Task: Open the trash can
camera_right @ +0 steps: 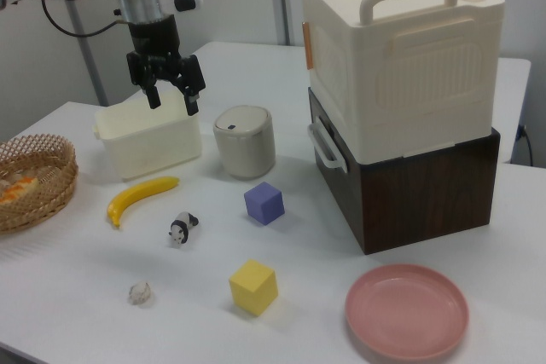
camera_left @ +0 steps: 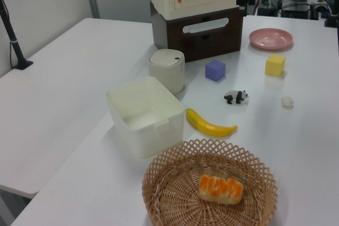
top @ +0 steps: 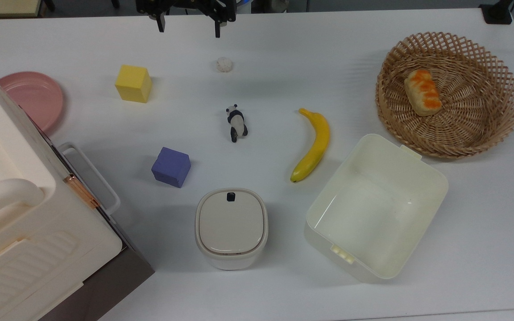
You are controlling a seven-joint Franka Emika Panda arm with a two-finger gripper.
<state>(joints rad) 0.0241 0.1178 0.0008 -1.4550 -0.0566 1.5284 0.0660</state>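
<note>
The trash can [top: 231,227] is a small white bin with rounded corners and a flat beige-grey lid sitting flush and closed, with a little black button [top: 230,195] at the lid's edge nearest the panda. In the top view it stands near the table's bottom edge, roughly centre, between the big cream case [top: 25,209] on the top view's left and the open cream tub [top: 375,207] on the top view's right, not touching either. A purple block [top: 171,166] sits just up and left of it in the top view, and a banana [top: 312,145] lies between the bin and the wicker basket [top: 449,96], which holds a piece of bread [top: 423,92]. Further up the table there's a panda figure [top: 236,122], a yellow block [top: 133,83], a small pale lump [top: 224,64] that might be a crumpled ball, hard to say, and a pink plate [top: 34,98] partly tucked behind the case. The case rests on a dark brown box [camera_right: 409,185] in the right view. The gripper [camera_right: 171,101] hangs in the air with its two black fingers spread wide and nothing between them; in the right view it hovers in front of the tub, up and left of the bin, and in the top view it's at the far top edge, well apart from the bin. Nothing lies on the lid, so the button is in plain sight
</note>
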